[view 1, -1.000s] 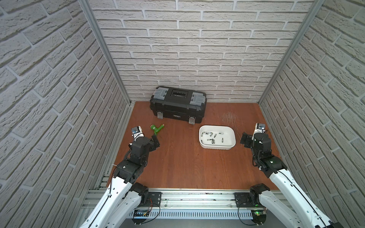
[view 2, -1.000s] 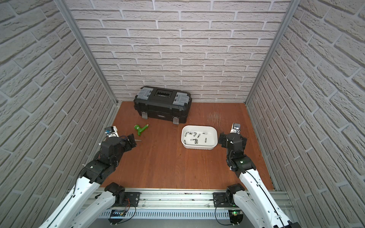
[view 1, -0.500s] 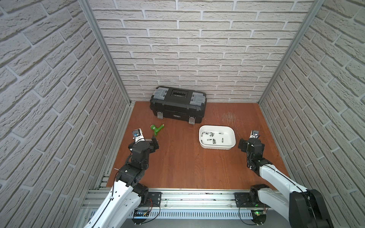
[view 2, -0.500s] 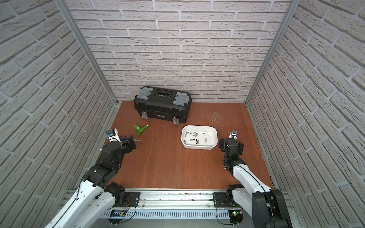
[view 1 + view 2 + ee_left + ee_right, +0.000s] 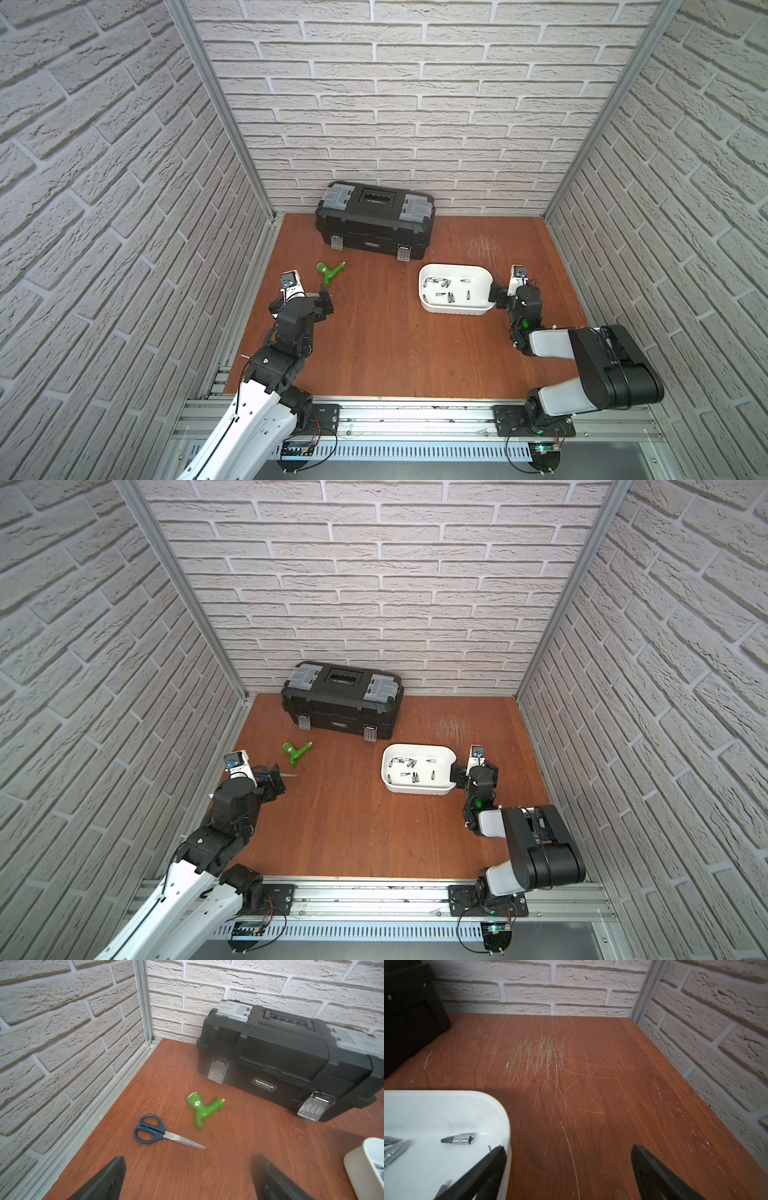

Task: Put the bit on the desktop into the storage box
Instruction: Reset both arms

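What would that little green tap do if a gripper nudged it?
The green tap looks like moulded plastic, so probably light and stiff. Lying flat on the desktop with its branched shape, it would likely skid or pivot rather than roll. Its rounded, glossy body might slip in a pinch.

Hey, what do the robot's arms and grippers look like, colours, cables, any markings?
The left arm and right arm are white links joined by black joints. A black cable runs along the left arm's white link; a green light glows near the right wrist. Each wrist carries a small white camera block. The left gripper and right gripper have flat black wedge-shaped fingers. No lettering is readable.
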`<state>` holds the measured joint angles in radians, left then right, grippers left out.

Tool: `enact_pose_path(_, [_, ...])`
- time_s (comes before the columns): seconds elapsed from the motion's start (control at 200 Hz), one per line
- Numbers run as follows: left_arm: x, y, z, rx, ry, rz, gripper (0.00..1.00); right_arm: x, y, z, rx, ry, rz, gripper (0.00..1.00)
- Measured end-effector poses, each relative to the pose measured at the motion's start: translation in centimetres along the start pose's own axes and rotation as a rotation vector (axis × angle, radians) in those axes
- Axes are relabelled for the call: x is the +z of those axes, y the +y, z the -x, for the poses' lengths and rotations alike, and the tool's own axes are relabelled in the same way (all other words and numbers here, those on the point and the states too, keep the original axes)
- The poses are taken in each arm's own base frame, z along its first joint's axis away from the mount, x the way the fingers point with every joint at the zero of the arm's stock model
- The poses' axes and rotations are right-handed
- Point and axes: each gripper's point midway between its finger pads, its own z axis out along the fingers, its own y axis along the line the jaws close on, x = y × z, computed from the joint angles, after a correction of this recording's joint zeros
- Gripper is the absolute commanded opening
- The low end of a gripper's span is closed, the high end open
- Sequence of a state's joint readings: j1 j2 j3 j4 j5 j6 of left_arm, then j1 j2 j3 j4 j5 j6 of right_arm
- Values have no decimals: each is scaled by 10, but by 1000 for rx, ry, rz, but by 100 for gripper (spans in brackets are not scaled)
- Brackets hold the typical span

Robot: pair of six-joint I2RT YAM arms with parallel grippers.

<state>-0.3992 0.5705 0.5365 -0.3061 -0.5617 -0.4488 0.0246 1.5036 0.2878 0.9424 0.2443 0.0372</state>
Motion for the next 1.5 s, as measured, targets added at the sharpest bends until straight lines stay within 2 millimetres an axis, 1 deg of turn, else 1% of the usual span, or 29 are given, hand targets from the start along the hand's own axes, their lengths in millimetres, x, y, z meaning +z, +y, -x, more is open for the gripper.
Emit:
enact_pose_path(0.115, [2, 1, 0, 15, -2, 13, 98, -1, 0, 2, 10, -21, 21, 98])
enact_pose_path(0.28, [13, 4, -6, 70, 1, 64, 98, 5, -11, 3, 42, -5, 18, 98])
enact_pose_path(0.455, [35, 17, -23, 177, 42, 182, 98, 10, -8, 13, 47, -12, 37, 98])
enact_pose_path(0.555, [50, 29, -39, 226, 87, 237, 98, 10, -7, 9, 45, 3, 42, 99])
enact_pose_path(0.645, [63, 38, -48, 249, 116, 261, 98, 10, -7, 6, 43, 15, 43, 99])
enact_pose_path(0.735, [76, 39, -49, 278, 121, 256, 98, 10, -7, 5, 42, 22, 43, 99])
enact_pose_path(0.785, [84, 37, -48, 291, 109, 240, 98, 10, -7, 5, 42, 23, 43, 99])
enact_pose_path(0.85, [94, 34, -52, 311, 110, 212, 98, 10, -7, 4, 41, 25, 43, 99])
enact_pose_path(0.95, [114, 34, -66, 331, 129, 173, 98, 10, -7, 4, 41, 25, 43, 99])
enact_pose_path(1.01, [126, 33, -81, 342, 160, 140, 98, 10, -7, 4, 41, 25, 43, 99])
enact_pose_path(1.07, [135, 29, -93, 361, 189, 97, 98, 10, -6, 4, 41, 25, 43, 99])
enact_pose_path(1.125, [141, 22, -98, 379, 196, 56, 98, 10, -6, 4, 41, 25, 43, 99])
enact_pose_path(1.19, [147, 16, -99, 395, 189, 20, 98, 10, -6, 4, 41, 25, 43, 99])
enact_pose_path(1.29, [158, 6, -91, 407, 143, -26, 98, 10, -6, 4, 41, 25, 43, 99])
enact_pose_path(1.375, [164, 11, -88, 378, 123, -41, 98, 10, -6, 4, 41, 25, 43, 99])
enact_pose_path(1.445, [166, 21, -82, 336, 80, -31, 98, 10, -6, 4, 41, 25, 43, 99])
enact_pose_path(1.5, [169, 28, -84, 310, 64, -20, 98, 10, -6, 4, 41, 25, 43, 99])
